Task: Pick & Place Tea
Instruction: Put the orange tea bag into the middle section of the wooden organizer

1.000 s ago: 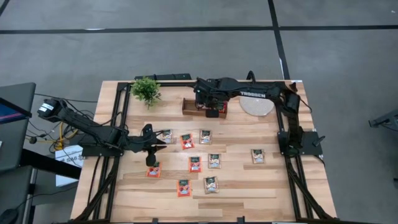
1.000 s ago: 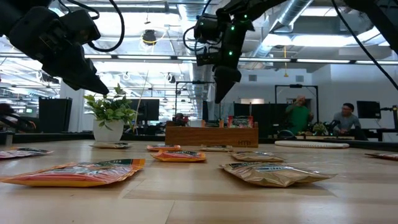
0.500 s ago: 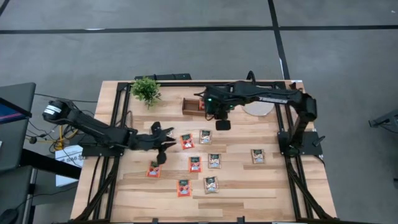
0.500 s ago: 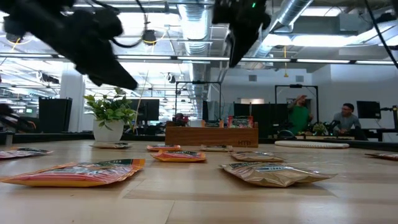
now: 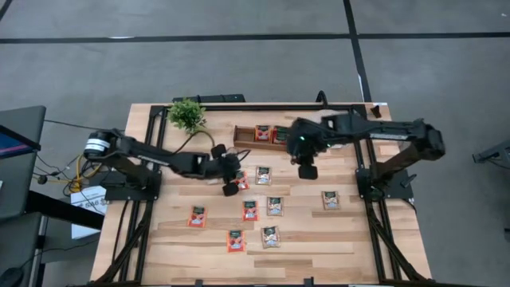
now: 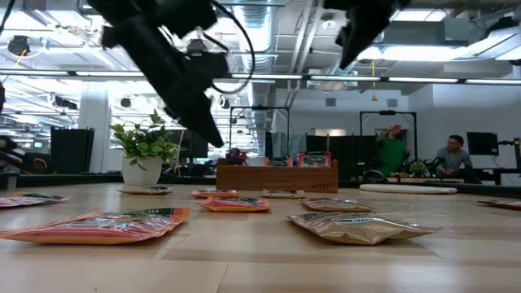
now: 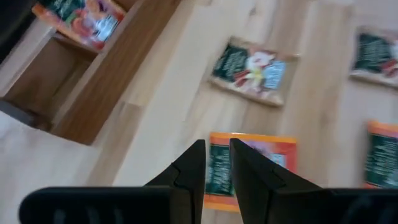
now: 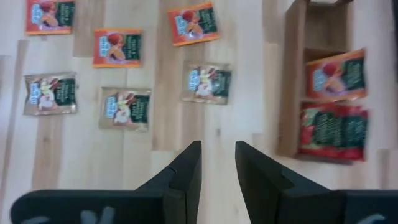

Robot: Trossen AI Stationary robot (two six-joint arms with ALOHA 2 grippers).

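Several tea sachets lie flat on the wooden table, some red-orange (image 5: 249, 210), some pale (image 5: 275, 206). The brown tray (image 5: 243, 135) stands at the far middle with red sachets (image 5: 262, 133) in it, which also show in the right wrist view (image 8: 336, 74). My left gripper (image 5: 233, 187) hangs just above a red-orange sachet (image 7: 255, 168), its fingers a narrow gap apart with nothing between them. My right gripper (image 5: 307, 170) is high over bare wood near the tray's right end, also narrowly open and holding nothing.
A potted plant (image 5: 187, 115) stands at the far left corner. A round pale disc (image 6: 407, 189) lies to the right of the tray. More sachets lie toward the near edge (image 5: 235, 239) and the right (image 5: 330, 199). Bare wood lies along the near edge.
My left gripper has swept toward the table's right edge, from the left side to above the red-orange sachet near the middle. My right gripper has left the tray, rising and going toward the right and near edges; the red sachets in the tray now show.
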